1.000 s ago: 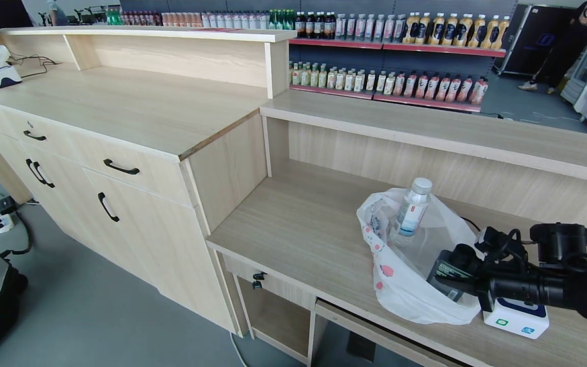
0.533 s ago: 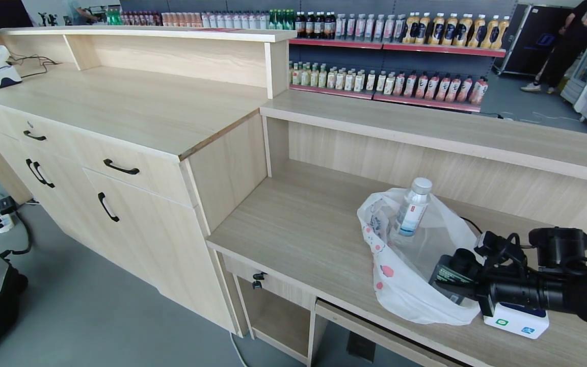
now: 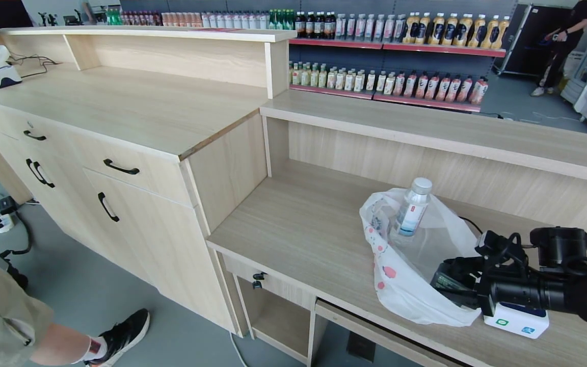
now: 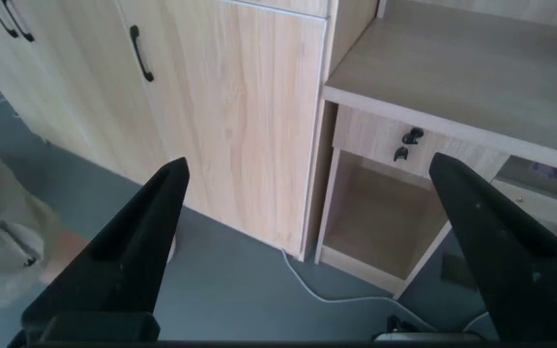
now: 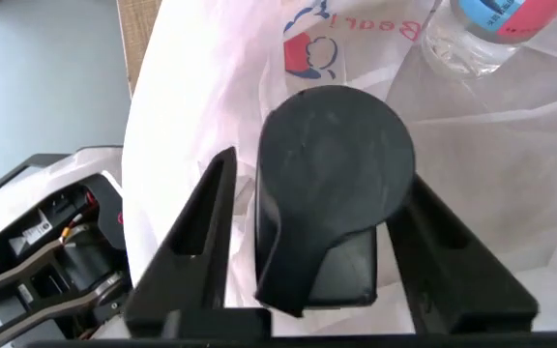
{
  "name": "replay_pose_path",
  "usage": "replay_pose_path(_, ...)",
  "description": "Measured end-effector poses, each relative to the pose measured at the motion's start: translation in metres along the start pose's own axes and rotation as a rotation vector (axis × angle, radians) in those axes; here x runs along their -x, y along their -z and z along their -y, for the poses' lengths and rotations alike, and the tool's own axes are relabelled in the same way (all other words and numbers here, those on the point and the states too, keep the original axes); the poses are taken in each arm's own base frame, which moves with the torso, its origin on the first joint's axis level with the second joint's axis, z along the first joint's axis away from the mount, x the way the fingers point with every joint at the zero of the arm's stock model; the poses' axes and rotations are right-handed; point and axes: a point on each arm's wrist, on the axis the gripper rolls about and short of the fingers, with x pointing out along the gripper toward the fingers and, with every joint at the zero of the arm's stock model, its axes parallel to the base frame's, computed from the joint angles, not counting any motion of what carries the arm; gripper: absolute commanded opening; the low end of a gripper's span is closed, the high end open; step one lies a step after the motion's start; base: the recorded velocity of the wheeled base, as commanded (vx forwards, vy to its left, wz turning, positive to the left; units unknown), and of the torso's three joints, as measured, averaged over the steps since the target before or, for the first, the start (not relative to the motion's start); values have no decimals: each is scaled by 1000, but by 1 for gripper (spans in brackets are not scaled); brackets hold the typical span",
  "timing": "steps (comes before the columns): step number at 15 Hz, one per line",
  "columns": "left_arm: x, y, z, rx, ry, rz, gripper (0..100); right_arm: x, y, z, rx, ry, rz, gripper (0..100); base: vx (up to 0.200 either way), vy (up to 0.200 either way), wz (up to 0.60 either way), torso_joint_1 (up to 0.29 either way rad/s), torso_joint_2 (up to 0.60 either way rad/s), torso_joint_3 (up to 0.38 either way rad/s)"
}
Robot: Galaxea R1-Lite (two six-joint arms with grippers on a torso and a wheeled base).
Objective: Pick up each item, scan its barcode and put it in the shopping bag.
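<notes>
Black jar [image 5: 341, 145] with a round flat lid sits inside the crinkled white plastic bag [image 3: 400, 285], near a clear bottle [image 3: 411, 208]. Right gripper [image 5: 319, 208] straddles the jar, though I cannot tell if it grips. Left gripper [image 4: 307, 184] is spread wide.

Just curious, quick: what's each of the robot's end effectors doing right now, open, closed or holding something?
Left end effector: open, holding nothing.
Right end effector: opening around the black round-lidded container, over the white plastic shopping bag.
</notes>
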Motion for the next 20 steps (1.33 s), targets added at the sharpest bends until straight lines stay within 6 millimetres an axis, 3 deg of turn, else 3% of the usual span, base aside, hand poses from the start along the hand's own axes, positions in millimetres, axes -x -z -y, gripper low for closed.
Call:
replay_pose_path(3,0,0,0,0,1,0,100,6,-13,3,5,24,27,100,0,0,0,0,0,0)
replay_pose_path(6,0,0,0,0,0,0,100,25,-43,3,-24,77,90,100,0,0,0,0,0,0)
replay_pose_path(11,0,0,0,0,0,0,100,92,-91,-31,-17,306,91,100,0,0,0,0,0,0)
replay_pose_path(15,0,0,0,0,0,0,100,148,-105,-62,25,508,66,100,0,0,0,0,0,0)
replay_pose_path(17,0,0,0,0,0,0,100,163,-110,-69,81,621,43,100,0,0,-600,2,0,2)
replay_pose_path(20,0,0,0,0,1,0,100,186,-123,-83,122,922,-32,100,0,0,-600,2,4,2)
